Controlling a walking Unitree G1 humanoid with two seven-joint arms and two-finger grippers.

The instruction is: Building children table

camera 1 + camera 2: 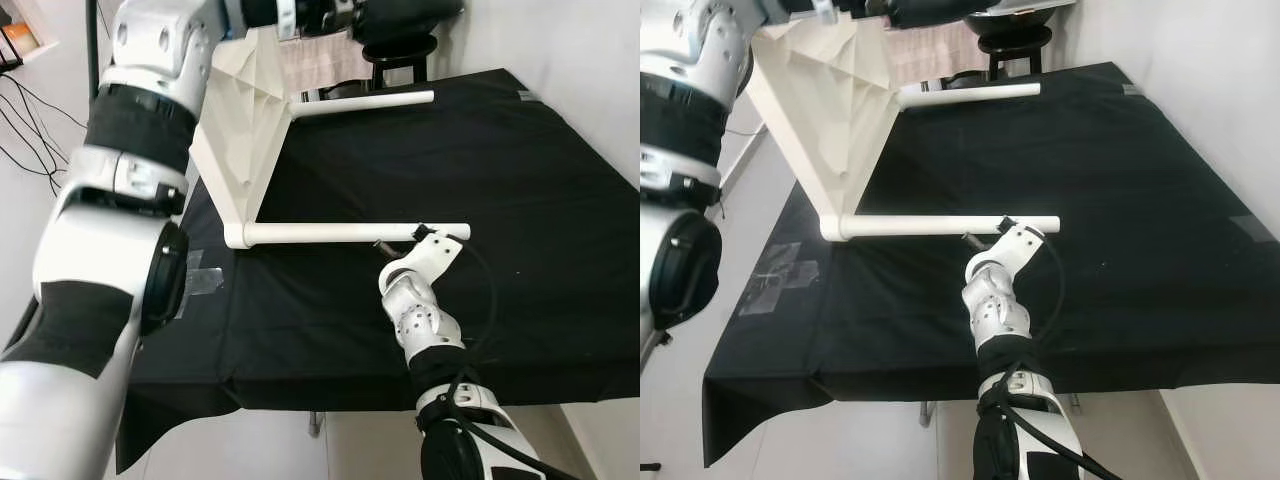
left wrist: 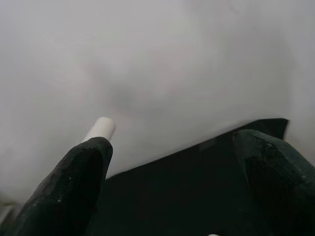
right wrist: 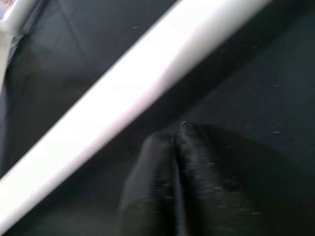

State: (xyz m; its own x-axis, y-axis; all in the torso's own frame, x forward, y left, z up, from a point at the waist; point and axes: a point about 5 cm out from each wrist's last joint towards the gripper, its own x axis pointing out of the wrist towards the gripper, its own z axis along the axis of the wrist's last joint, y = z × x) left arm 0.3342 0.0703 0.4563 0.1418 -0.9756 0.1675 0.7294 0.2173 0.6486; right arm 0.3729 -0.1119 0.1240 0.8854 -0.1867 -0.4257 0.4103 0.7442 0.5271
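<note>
We see the right gripper (image 3: 172, 147) with its two black fingers (image 3: 147, 191) pressed flat together, nothing between them. They lie low over the black cloth of the tabletop (image 1: 520, 220), just beside the near white leg (image 1: 350, 233) of the children's table (image 1: 240, 130), close under it; whether they touch the leg we cannot tell. In the head views the right arm rises from the near edge of the tabletop, and its wrist meets the leg near the leg's free end.

The left gripper (image 2: 172, 187) has its fingers (image 2: 74, 187) spread wide apart, with only black cloth and a pale wall in the gap between them. The rounded end of a white leg (image 2: 101, 129) shows just past one fingertip; we cannot tell whether they touch. The left arm (image 1: 110, 250) stands tall along the left side of the tabletop.

The children's table stands tipped on its side at the left part of the tabletop, its white top upright and slightly leaning, its two visible legs pointing rightwards over the cloth. The far leg (image 1: 365, 103) runs near the back edge.

To the right of the legs the black cloth lies open as far as the right edge beside the wall. A patch of clear tape (image 1: 780, 275) sits near the left edge. A dark stool (image 1: 395, 50) stands behind the far edge.
</note>
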